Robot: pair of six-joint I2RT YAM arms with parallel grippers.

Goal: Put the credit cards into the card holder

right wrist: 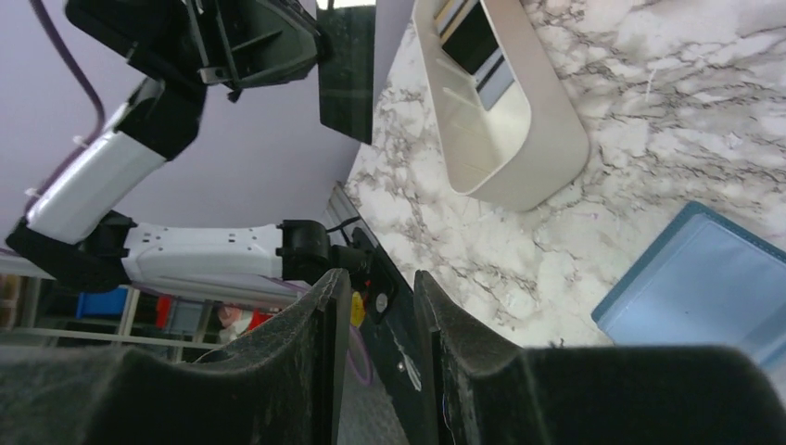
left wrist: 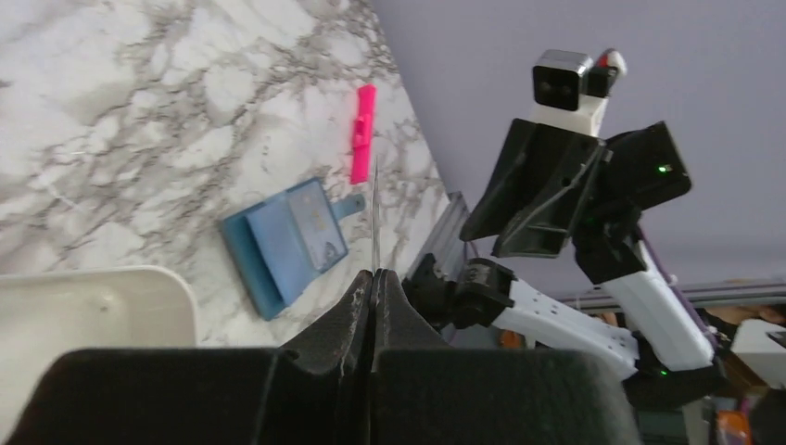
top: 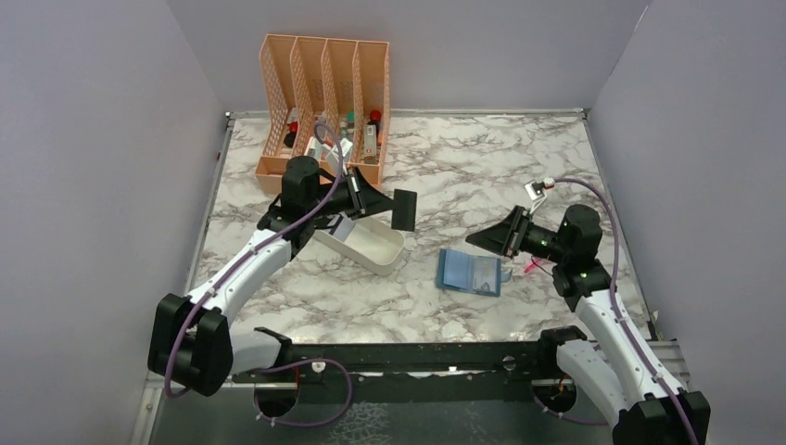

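My left gripper [top: 387, 198] is shut on one credit card [top: 404, 209], held upright in the air above the right end of the white tray. The card looks dark from above and shows edge-on as a thin line [left wrist: 374, 213] rising from the left gripper [left wrist: 373, 273]; it also shows in the right wrist view [right wrist: 348, 74]. The teal-blue card holder [top: 470, 272] lies open on the table, a card in its inner slot [left wrist: 313, 225]. More credit cards [top: 338, 229] lie in the tray [right wrist: 477, 46]. My right gripper [top: 482, 239] is open and empty [right wrist: 380, 278], in the air near the holder [right wrist: 714, 287].
The long white tray [top: 382, 252] lies left of the holder. A peach mesh organizer [top: 324, 102] with small bottles stands at the back left. A pink object [top: 533, 267] lies beside the right arm, also in the left wrist view [left wrist: 361, 133].
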